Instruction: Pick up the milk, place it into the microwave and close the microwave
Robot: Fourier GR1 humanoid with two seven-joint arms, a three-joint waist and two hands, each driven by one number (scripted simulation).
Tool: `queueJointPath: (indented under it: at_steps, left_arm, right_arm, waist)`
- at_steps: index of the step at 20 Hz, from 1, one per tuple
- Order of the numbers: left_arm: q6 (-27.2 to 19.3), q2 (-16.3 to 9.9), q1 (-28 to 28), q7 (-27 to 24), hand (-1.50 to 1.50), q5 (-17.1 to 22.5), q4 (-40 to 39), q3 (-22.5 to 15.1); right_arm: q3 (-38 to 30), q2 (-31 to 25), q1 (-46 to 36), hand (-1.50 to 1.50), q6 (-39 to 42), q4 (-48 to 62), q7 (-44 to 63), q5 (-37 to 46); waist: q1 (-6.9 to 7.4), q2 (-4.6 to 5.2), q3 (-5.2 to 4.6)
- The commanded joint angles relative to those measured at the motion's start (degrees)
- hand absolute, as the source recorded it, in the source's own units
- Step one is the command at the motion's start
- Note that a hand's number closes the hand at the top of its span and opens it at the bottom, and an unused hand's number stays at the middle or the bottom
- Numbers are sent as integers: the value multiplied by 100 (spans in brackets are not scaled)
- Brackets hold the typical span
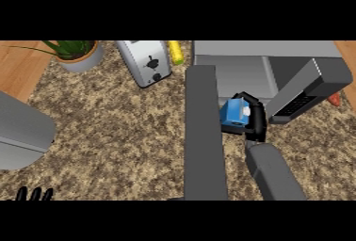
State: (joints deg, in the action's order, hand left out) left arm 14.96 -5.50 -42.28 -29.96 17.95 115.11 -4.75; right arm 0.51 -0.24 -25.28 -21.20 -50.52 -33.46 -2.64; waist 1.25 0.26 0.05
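Presently the right hand is curled round the blue milk carton, held above the worktop before the open microwave; likely light, stiff yet crushable, best held by its sides, while the left hand rests open.
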Motion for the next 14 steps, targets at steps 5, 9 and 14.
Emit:
queueJointPath:
  at_steps: [5,9,14]
  left_arm:
    - [79,-56,-161,41,-150,55,174,104]
    - [210,-159,73,36,-150,128,-28,195]
    - [334,-112,201,-222,-150,1,-456,166]
  right_arm:
    - [-797,-94,-1476,150,-241,2463,-813,-117]
    - [-890,-330,-1972,150,-724,3135,-860,105]
    - [-1024,-645,-2168,150,-694,3686,-1023,137]
  waist:
    - [116,41,6]
    - [239,98,10]
    - [383,173,16]
